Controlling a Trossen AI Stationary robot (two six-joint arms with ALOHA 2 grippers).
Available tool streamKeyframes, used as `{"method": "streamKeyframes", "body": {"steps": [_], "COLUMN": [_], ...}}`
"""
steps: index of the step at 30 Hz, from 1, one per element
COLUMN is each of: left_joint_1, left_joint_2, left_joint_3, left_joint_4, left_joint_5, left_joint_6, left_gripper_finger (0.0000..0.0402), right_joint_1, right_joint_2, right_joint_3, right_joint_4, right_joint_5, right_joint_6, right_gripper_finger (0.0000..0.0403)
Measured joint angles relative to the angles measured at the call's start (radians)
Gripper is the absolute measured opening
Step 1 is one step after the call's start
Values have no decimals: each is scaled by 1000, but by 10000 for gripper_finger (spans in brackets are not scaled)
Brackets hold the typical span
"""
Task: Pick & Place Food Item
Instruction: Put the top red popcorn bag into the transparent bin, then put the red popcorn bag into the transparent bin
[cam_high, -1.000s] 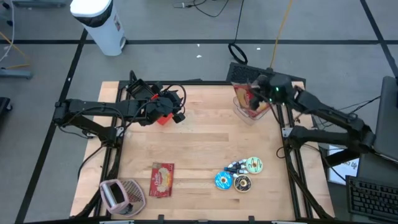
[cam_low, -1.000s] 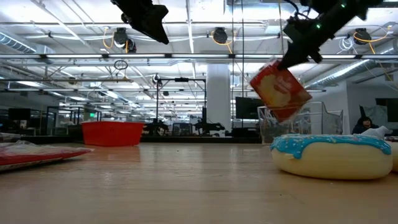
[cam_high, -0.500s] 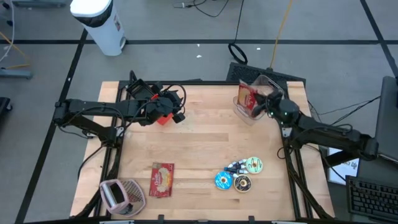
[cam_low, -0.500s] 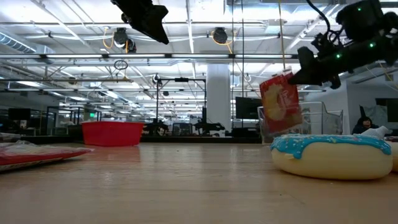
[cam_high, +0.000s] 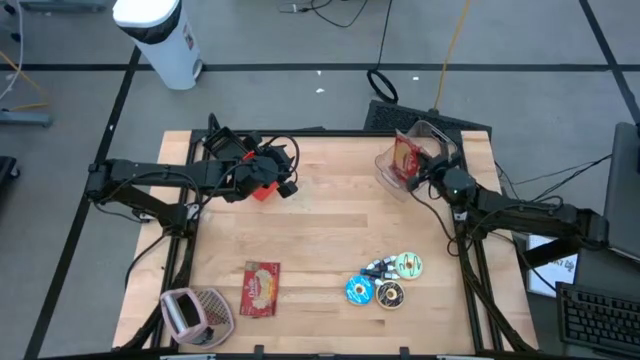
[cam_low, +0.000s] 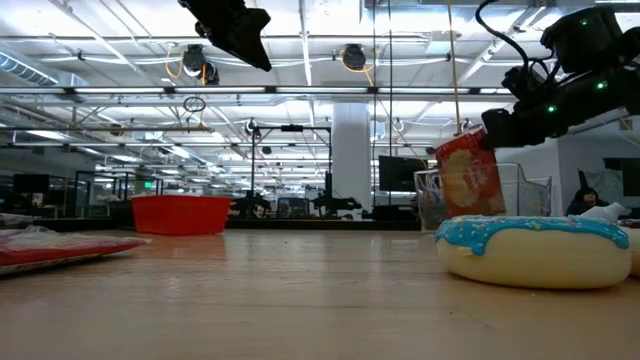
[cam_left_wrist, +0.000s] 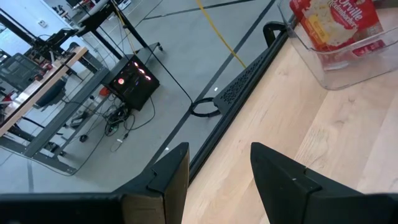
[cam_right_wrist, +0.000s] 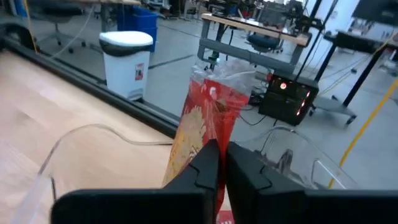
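Observation:
A red popcorn bag (cam_high: 405, 158) (cam_low: 470, 180) (cam_left_wrist: 336, 22) stands nearly upright inside a clear plastic container (cam_high: 432, 140) (cam_left_wrist: 348, 65) at the table's far right corner. My right gripper (cam_high: 428, 176) (cam_right_wrist: 217, 163) is shut on the bag. My left gripper (cam_high: 286, 186) (cam_left_wrist: 217, 168) hangs open high over the far left of the table, above a red bowl (cam_high: 262, 191) (cam_low: 181, 213), with nothing between its fingers. My right gripper pinches an edge of the popcorn bag near its top (cam_right_wrist: 208, 138) between its two fingers. The fingers come nearly level from the table's right side. The bag stands almost upright within the container walls; whether its bottom rests on the container floor is hidden.
Three toy donuts (cam_high: 385, 282) lie near the right front; the blue-iced one (cam_low: 535, 250) fills the low view's right. A flat red packet (cam_high: 262, 288) and a pink-lidded basket (cam_high: 195, 312) lie at the left front. The table's middle (cam_high: 330, 230) is bare wood.
My right gripper has come down and drawn toward the table's right edge, tipping from slanting down to nearly level. The popcorn bag has sunk with it into the clear container and turned from tilted to nearly upright.

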Motion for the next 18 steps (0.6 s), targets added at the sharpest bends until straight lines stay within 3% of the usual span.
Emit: {"method": "streamKeyframes", "body": {"steps": [9, 18], "left_joint_1": [0, 0], "left_joint_2": [0, 0], "left_joint_3": [0, 0], "left_joint_4": [0, 0], "left_joint_5": [0, 1], "left_joint_6": [0, 0], "left_gripper_finger": [175, 175], "right_joint_1": [0, 0], "right_joint_2": [0, 0], "right_joint_3": [0, 0], "right_joint_4": [-1, 33], "right_joint_5": [30, 161], "right_joint_6": [-95, -269], "right_gripper_finger": [113, 192]}}
